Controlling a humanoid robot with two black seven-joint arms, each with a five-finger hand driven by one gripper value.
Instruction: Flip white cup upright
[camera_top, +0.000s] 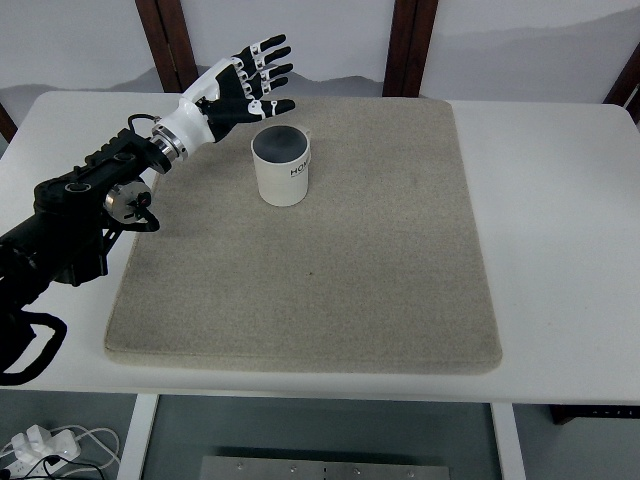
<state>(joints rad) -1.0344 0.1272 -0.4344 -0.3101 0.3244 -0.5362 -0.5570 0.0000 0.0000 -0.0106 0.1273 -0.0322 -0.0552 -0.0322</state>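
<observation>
I see the white cup (281, 165) upright just below my left hand's spread, empty fingers (262, 75); the flip looks complete.

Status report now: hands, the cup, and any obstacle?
Left hand open, fingers spread, beside cup, holding nothing. Right arm not in view. White cup stands on mat, mouth up. Nothing in the way.

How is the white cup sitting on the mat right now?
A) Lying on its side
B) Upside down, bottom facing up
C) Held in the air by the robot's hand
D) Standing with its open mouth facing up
D: the white cup stands on the mat with its dark inside showing from above, and the left hand is beside it, fingers spread, not holding it.
</observation>
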